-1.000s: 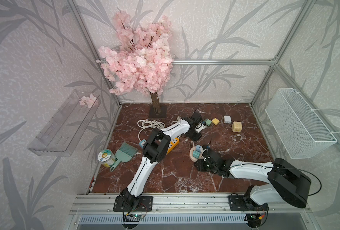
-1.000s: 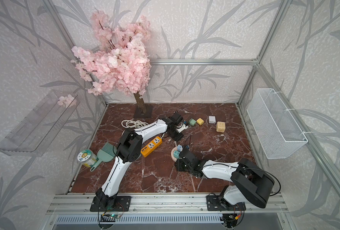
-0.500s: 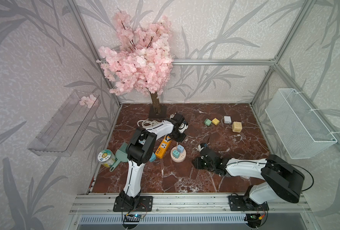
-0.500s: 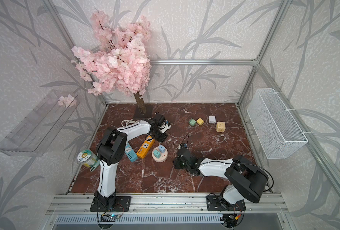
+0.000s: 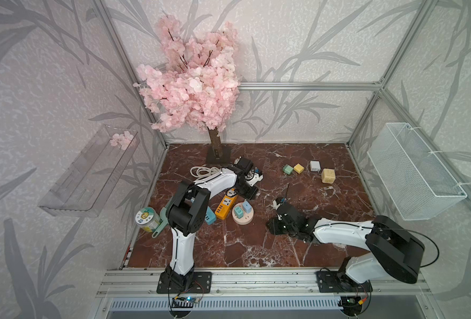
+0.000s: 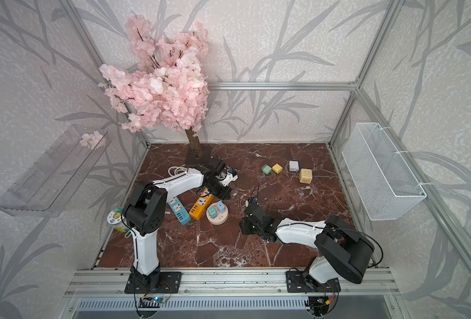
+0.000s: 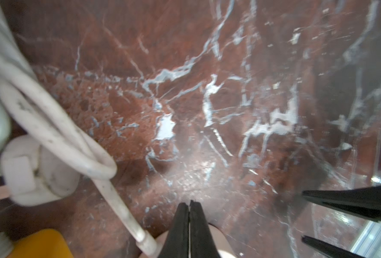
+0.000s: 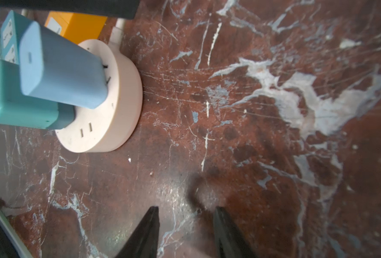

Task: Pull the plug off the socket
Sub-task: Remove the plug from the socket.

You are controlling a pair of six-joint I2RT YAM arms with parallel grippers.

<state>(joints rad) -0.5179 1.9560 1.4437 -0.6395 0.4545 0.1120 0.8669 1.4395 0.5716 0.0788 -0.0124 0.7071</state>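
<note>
The round pale pink socket [image 5: 243, 218] [image 8: 109, 116] lies on the marble floor left of centre. Two plugs stand in it, a blue plug [image 5: 246, 206] [image 8: 62, 67] and a teal plug [image 5: 238, 213] [image 8: 17, 100]. My right gripper [image 5: 271, 226] [image 8: 186, 214] hovers low over bare floor to the right of the socket, open, with nothing between its fingers. My left gripper [image 5: 251, 192] [image 7: 189, 207] is behind the socket, by the orange power strip [image 5: 226, 205], with its fingers pressed together and holding nothing.
A white cable [image 7: 51, 125] with a white plug [image 7: 40, 172] lies beside the left gripper. A teal power strip [image 6: 179, 210], a jar [image 5: 145, 219] and a fake cherry tree [image 5: 190, 91] are at the left. Small cubes [image 5: 298, 168] sit at the back right. A wire basket [image 5: 414, 171] hangs on the right wall.
The socket, with both plugs, and the power strips have slid left, away from the right gripper. The left arm swung left and back from the cubes. The right gripper stayed roughly in place.
</note>
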